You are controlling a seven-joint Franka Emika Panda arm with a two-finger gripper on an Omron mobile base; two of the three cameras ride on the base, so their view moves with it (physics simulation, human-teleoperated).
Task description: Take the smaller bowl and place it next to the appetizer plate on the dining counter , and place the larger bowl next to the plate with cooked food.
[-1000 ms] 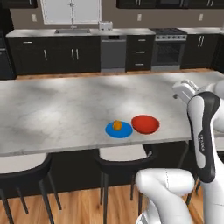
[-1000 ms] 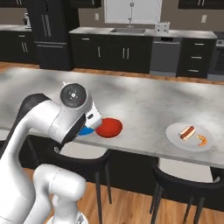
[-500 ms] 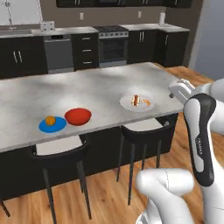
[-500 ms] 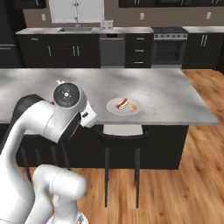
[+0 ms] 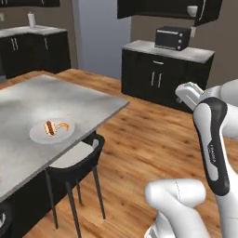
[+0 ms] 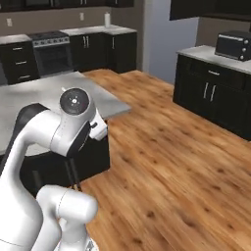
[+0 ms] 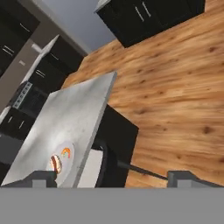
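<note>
The plate with cooked food (image 5: 52, 130) lies near the right end of the dining counter (image 5: 32, 100), with a hot dog and an orange piece on it. In the hand view the same plate (image 7: 61, 162) sits at the lower left, close to the counter (image 7: 76, 111) edge. My gripper (image 7: 113, 178) is open and holds nothing, its fingertips (image 7: 44, 177) set wide apart, raised above the counter's corner and the floor. The smaller bowl and the appetizer plate are out of view.
A black stool (image 5: 78, 158) stands under the counter's near edge. Wooden floor (image 5: 153, 139) stretches to the right. Dark cabinets carry a toaster oven (image 5: 173, 38) on a marble worktop. A black stove (image 6: 49, 49) stands at the far wall.
The whole scene has slid left as the base turned right. The blue plate and red bowl have left the picture; the white plate is now at the left. The gripper stays open.
</note>
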